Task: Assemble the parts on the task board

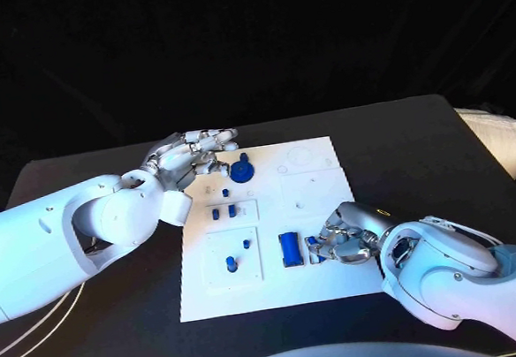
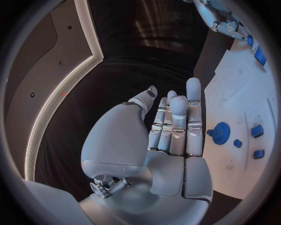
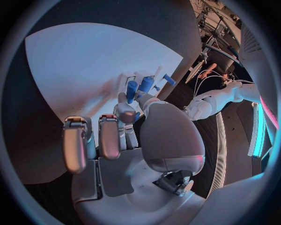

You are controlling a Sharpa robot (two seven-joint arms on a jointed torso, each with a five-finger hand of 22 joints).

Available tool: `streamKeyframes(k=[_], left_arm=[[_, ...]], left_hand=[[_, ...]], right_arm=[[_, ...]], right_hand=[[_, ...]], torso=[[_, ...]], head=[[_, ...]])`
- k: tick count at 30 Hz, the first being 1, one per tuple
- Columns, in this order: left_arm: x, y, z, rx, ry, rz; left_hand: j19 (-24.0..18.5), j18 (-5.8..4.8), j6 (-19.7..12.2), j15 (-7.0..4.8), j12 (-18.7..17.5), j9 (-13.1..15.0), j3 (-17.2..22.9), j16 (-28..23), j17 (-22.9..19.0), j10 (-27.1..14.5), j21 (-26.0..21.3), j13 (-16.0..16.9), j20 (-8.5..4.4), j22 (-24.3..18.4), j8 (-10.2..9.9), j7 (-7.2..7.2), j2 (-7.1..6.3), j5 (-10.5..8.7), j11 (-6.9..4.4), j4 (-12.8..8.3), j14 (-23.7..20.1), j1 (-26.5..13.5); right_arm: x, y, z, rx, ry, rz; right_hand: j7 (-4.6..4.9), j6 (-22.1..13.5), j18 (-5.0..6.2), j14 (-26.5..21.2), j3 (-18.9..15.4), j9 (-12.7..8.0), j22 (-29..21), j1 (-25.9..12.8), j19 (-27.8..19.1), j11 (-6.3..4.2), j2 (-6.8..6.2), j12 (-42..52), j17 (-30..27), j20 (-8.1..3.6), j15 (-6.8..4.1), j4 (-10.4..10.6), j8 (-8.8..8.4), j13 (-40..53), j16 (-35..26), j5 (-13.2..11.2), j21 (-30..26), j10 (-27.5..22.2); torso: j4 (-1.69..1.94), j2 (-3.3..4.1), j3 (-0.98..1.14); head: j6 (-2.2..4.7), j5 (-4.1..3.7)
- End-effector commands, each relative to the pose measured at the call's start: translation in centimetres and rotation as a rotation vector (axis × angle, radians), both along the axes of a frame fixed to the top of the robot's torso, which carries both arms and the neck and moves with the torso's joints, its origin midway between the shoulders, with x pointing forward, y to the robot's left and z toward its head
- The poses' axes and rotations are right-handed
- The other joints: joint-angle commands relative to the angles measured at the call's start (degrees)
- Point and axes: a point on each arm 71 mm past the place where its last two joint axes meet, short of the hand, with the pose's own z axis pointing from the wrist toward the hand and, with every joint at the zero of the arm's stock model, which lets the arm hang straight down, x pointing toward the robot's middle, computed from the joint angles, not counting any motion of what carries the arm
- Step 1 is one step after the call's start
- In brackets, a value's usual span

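While the white task board [image 1: 329, 278] lies flat in the middle of the black counter [image 1: 420, 135], the left hand [image 1: 190, 156] hovers at its far left corner, fingers straight, close together and holding nothing. Just beside those fingers a round blue gear [image 1: 242, 171] sits on the board. Nearer the middle, two small blue pegs [image 1: 223, 211] stand side by side in a recessed panel, and another small blue part [image 1: 231, 262] rests in the panel below. The right hand [image 1: 339, 241] hovers over the board's near right area, fingers curled beside a long blue block [image 1: 290, 249]; whether it actually holds anything I cannot tell. A white bag [image 1: 510, 138] lies past the counter's right edge.
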Motion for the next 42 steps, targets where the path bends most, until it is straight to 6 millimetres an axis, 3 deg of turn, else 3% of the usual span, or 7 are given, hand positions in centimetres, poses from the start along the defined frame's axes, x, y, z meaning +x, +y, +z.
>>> streamKeyframes(k=[1,27,31,33,35,39,42], left_arm=[[-0.17,-0.37,0.12,-0.016,-0.002,-0.026],[-0.26,-0.49,0.1,-0.016,0.005,-0.04],[-0.25,-0.45,0.09,-0.016,0.005,-0.04],[-0.24,-0.45,0.09,-0.016,0.006,-0.04],[-0.23,-0.45,0.08,-0.016,0.006,-0.04],[-0.22,-0.46,0.07,-0.015,0.006,-0.041],[-0.2,-0.43,0.06,-0.014,0.007,-0.04]], left_hand=[[0.44,0.66,-0.33,0.16,0.2,-0.09,-0.23,0.03,-0.08,-0.41,-0.3,0.08,0.1,-0.05,0.22,-0.01,-0.08,-0.17,0.02,-0.08,-0.31,0.63],[0.45,0.66,-0.37,0.17,0.26,-0.11,-0.32,-0.09,-0.37,-0.52,-0.36,0.07,0.09,-0.07,0.27,0.03,-0.02,-0.19,0.05,-0.09,-0.45,0.69],[0.45,0.66,-0.37,0.17,0.26,-0.11,-0.32,-0.09,-0.37,-0.52,-0.36,0.07,0.09,-0.07,0.27,0.03,-0.02,-0.19,0.05,-0.09,-0.45,0.69],[0.45,0.66,-0.37,0.17,0.26,-0.11,-0.32,-0.09,-0.37,-0.52,-0.36,0.07,0.09,-0.07,0.27,0.03,-0.02,-0.19,0.05,-0.09,-0.45,0.69],[0.45,0.66,-0.37,0.17,0.26,-0.11,-0.32,-0.09,-0.37,-0.52,-0.36,0.07,0.09,-0.07,0.27,0.03,-0.02,-0.19,0.05,-0.09,-0.45,0.69],[0.45,0.66,-0.37,0.17,0.26,-0.11,-0.32,-0.09,-0.37,-0.52,-0.36,0.07,0.09,-0.07,0.27,0.03,-0.02,-0.19,0.05,-0.09,-0.45,0.69],[0.44,0.65,-0.38,0.18,0.27,-0.11,-0.34,-0.11,-0.43,-0.54,-0.38,0.07,0.09,-0.08,0.28,0.03,-0.01,-0.18,0.06,-0.08,-0.48,0.68]], right_arm=[[-0.02,0.11,-0.36,-0.054,0.036,0.029],[0.33,0.74,-0.55,-0.069,0.025,0.047],[0.28,0.81,-0.48,-0.069,0.021,0.05],[0.27,0.81,-0.44,-0.067,0.018,0.05],[0.27,0.81,-0.38,-0.062,0.013,0.046],[0.2,0.87,-0.2,-0.054,0.002,0.045],[0.08,0.94,-0.01,-0.055,-0.009,0.051]], right_hand=[[-0.14,0.41,-0.55,3.48,-0.4,0.04,7.42,-0.64,1.12,-0.06,0.15,0.39,0.88,-0.22,-0.4,0.17,0.28,0.33,0.31,0.27,0.27,0.5],[-0.23,0.75,-0.58,3.51,-3.24,0.48,7.57,-2.62,1.19,-0.13,0.64,0.73,1.23,-0.3,-0.46,1.67,0.24,1.17,0.54,0.75,0.35,0.8],[-0.27,0.87,-0.59,3.52,-5.41,0.68,7.63,-3.64,1.21,-0.16,0.69,0.83,1.43,-0.32,-0.47,2.72,0.16,1.57,0.68,3.0,0.37,0.92],[-0.25,0.88,-0.59,3.52,-6.48,0.73,7.62,-4.23,1.2,-0.13,0.4,0.79,1.45,-0.32,-0.45,3.23,0.11,1.65,0.68,3.68,0.36,0.93],[-0.29,0.87,-0.57,3.47,-9.08,0.83,7.55,-5.75,1.15,-0.15,-0.44,0.54,1.33,-0.32,-0.46,4.49,-0.02,1.71,0.55,6.0,0.3,0.84],[-0.34,0.9,-0.56,3.46,-12.63,1.01,7.56,-8.39,1.13,-0.16,-0.16,0.43,1.31,-0.33,-0.47,4.86,-0.17,2.01,0.48,5.68,0.28,0.87],[-0.35,0.91,-0.55,3.44,-13.33,1.05,7.51,-8.82,1.1,-0.16,-0.02,0.28,1.23,-0.32,-0.48,4.85,-0.2,1.99,0.41,5.56,0.24,0.83]], torso=[[0.04,0.02,0.04],[0.01,0.04,0.06],[-0.01,0.01,0.05],[-0.01,-0.01,0.06],[-0.02,0.0,0.09],[0.05,0.02,0.09],[-0.01,0.03,0.09]], head=[[-0.07,0.06],[-0.19,-0.02],[-0.23,0.0],[-0.25,0.02],[-0.27,0.11],[-0.2,0.05],[-0.21,0.17]])
